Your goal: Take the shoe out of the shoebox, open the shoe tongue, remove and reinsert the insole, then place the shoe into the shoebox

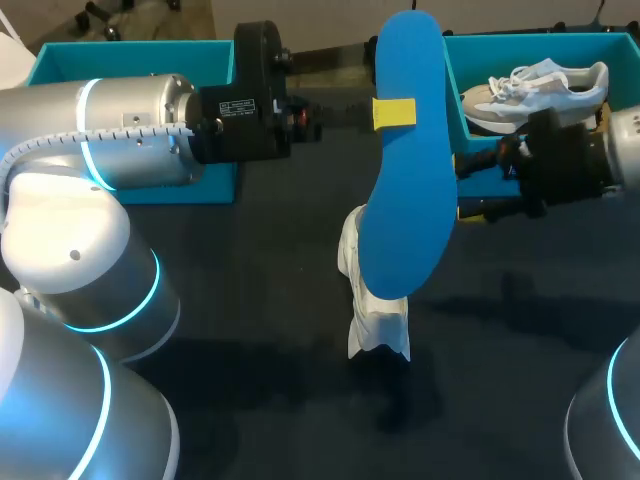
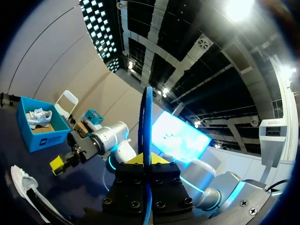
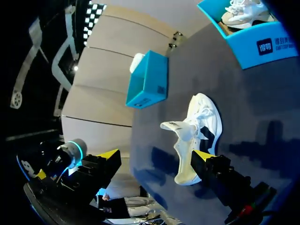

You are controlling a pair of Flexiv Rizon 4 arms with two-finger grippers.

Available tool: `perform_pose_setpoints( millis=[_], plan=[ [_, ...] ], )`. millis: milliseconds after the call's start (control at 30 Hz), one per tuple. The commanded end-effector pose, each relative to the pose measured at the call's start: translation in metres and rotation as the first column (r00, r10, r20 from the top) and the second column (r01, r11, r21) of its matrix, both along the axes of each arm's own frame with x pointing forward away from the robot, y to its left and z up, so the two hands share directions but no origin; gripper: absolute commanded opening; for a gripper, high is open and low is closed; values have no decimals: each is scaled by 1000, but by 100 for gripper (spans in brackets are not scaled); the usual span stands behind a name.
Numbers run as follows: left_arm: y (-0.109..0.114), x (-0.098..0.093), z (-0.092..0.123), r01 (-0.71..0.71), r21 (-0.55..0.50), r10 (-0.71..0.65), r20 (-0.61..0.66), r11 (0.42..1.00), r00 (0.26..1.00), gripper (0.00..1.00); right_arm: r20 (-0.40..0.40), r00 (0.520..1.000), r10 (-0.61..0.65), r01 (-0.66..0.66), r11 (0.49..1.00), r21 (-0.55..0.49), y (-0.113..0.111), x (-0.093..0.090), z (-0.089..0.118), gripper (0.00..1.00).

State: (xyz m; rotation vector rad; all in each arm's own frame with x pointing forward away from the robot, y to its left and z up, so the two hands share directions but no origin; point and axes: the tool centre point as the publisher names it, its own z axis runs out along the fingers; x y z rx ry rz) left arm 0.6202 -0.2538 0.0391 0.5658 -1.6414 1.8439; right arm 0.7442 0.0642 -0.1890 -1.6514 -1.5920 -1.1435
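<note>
Dark flat table (image 1: pixel 250 300) — carrying the items below
Teal cardboard shoebox (image 1: pixel 453 90), sitting at the table's far right and holding a second white-and-grey sneaker (image 1: pixel 540 85)
Matching teal cardboard box (image 1: pixel 60 62), sitting at the far left, partly hidden behind the left arm
White low-top sneaker (image 1: pixel 375 310), lying on the table out of the shoebox, its tongue (image 3: pixel 176 127) standing pulled up
Bright blue foam insole (image 1: pixel 405 170), hanging in the air above the white low-top sneaker
Left gripper (image 2: pixel 147 161) — fingers clamping the insole edge-on between them
Right gripper (image 3: pixel 154 157), fingers standing wide apart and gripping nothing, the white low-top sneaker lying ahead of them
</note>
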Motion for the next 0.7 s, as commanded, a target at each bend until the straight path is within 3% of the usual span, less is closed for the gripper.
perform_pose_setpoints(
  millis=[33, 300, 433, 700],
  plan=[
    [-1, -1, -1, -3, -3, 3, -1, 1000, 1000, 0, 2, 1000, 5, -5, 998, 64, -8, -2, 9, 100],
    [-1, -1, -1, -3, -3, 3, -1, 1000, 1000, 0, -40, 999, 21, -7, 952, 306, -10, 1, 36, 100],
    [-1, -1, -1, -3, -3, 3, -1, 1000, 1000, 0, -18, 999, 32, -21, 912, 409, -14, 3, 48, 100],
    [-1, -1, -1, -3, -3, 3, -1, 1000, 1000, 0, 44, 998, 35, -51, 878, 477, -21, 7, 67, 100]
  ],
)
